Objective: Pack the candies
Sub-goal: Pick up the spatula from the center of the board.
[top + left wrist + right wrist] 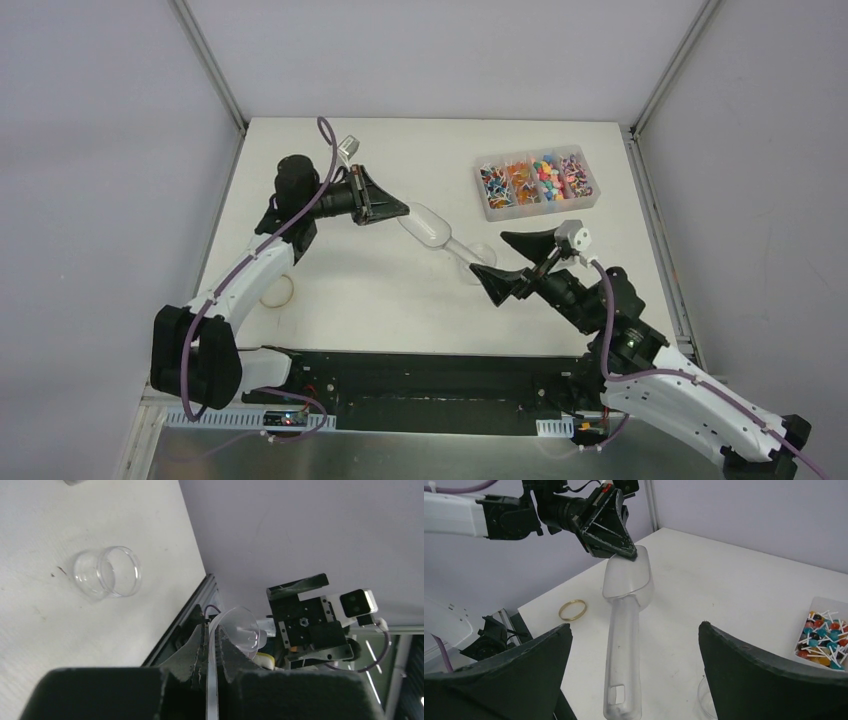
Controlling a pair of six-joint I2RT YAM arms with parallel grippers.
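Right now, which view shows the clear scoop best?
Right wrist: the scoop shows from handle to bowl, its rim pinched by the left gripper. Top view shows it small; left wrist shows only an edge-on sliver and the bowl.

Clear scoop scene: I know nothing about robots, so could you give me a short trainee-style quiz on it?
1. True or false: the right fingers stand wide open.
2. What grips the scoop by its bowl? A left fingers, B right fingers, C nothing.
3. Fill in: the candies lie in a divided clear ____.
Key: 1 true; 2 A; 3 box.
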